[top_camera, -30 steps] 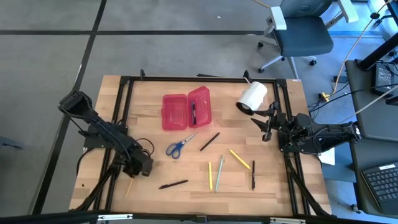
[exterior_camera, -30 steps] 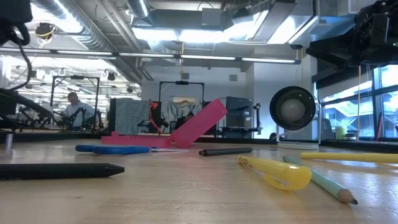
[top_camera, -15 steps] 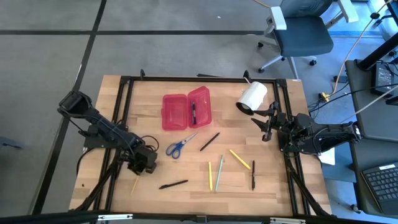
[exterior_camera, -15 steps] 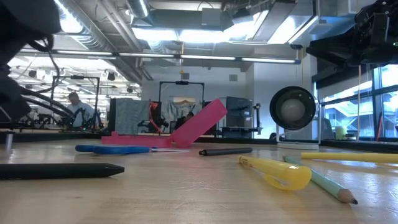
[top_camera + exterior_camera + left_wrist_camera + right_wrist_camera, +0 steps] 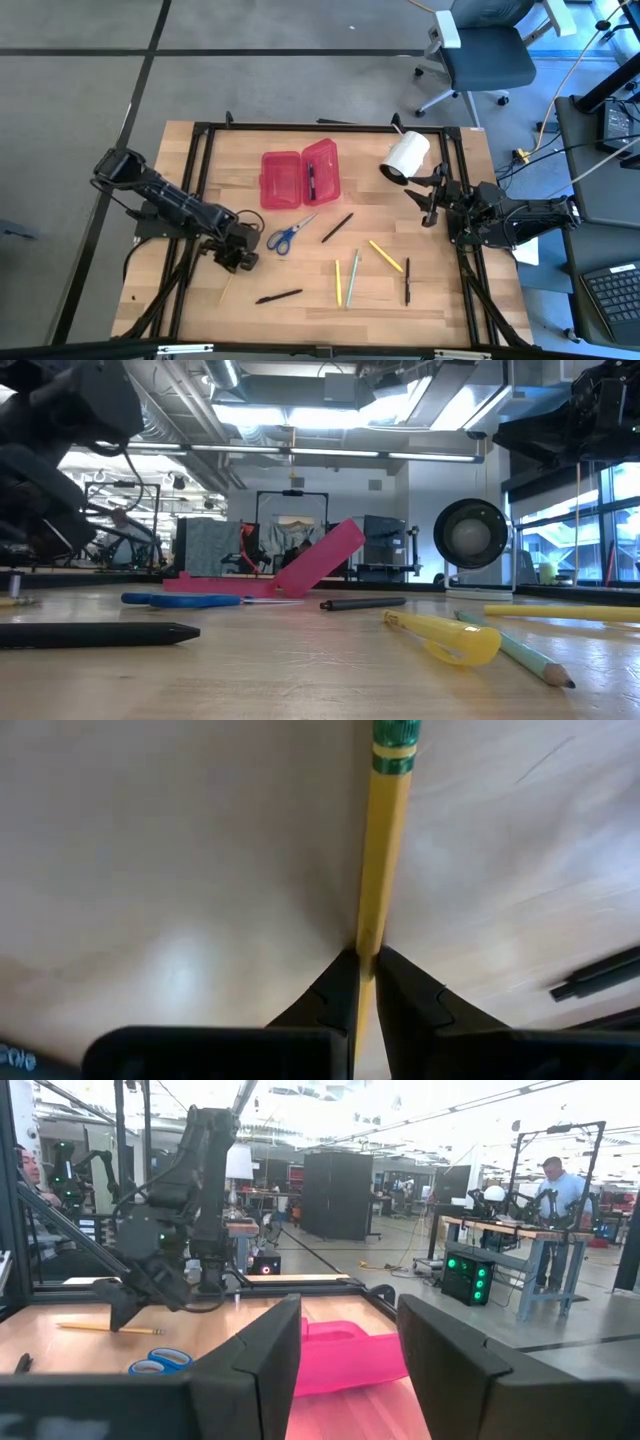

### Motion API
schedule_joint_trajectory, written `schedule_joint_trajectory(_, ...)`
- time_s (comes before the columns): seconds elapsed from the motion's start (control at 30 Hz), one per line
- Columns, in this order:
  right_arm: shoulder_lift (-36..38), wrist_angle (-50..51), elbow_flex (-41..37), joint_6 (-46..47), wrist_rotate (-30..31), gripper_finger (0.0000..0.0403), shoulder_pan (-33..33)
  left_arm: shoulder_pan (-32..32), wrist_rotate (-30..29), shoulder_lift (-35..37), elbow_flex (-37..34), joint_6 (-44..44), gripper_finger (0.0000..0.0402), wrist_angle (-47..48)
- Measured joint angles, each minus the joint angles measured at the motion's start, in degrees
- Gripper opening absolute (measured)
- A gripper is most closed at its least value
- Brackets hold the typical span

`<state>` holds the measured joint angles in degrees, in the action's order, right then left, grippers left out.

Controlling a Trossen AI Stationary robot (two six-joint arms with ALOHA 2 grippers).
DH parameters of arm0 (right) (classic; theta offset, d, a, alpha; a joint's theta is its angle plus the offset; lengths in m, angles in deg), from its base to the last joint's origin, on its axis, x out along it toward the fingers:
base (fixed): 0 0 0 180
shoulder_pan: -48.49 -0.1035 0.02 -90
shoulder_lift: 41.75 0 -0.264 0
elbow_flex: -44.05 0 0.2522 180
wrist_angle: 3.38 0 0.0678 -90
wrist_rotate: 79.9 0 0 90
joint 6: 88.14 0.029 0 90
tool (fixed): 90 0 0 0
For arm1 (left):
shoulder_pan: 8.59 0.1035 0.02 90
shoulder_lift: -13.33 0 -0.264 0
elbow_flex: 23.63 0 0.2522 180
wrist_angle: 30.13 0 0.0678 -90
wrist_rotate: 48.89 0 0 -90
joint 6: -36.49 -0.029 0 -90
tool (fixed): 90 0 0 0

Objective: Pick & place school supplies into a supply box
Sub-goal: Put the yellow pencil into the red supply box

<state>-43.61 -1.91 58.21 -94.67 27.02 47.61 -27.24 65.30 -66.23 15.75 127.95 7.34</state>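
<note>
Tabletop of pale wood, with a black frame at its edges. White lamp standing at about 1 o'clock, near the right arm.

Box lying open at 12 o'clock, left half flat, right half tilted up, one dark pen already in its right half. So barely begun, by the look of it: one item in, the rest out.

Left to go, spread over the lower half of the tabletop: scissors just at 6 o'clock of the box; black pen beside them at 3 o'clock; yellow marker, green pencil, thin yellow pencil and a dark pen toward 5 o'clock; black marker at 6 o'clock.

Left tool at 8 o'clock of the box, pressed together on a yellow pencil, pinched between the tips. Pencil shaft trailing out toward 7 o'clock, low over the wood. Box well apart from this tool, up toward 1 o'clock of it, past the scissors. Carry and drop not yet done.

Right tool waiting at 3 o'clock, spread wide, holding nothing.
</note>
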Motion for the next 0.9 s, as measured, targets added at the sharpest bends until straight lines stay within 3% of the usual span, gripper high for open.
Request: schedule_joint_trajectory(0.9,0.0,0.0,0.0,-0.2,0.0,0.0172,0.0,1.0,-6.5,0.6,3.5,1.8,0.0011,4.7)
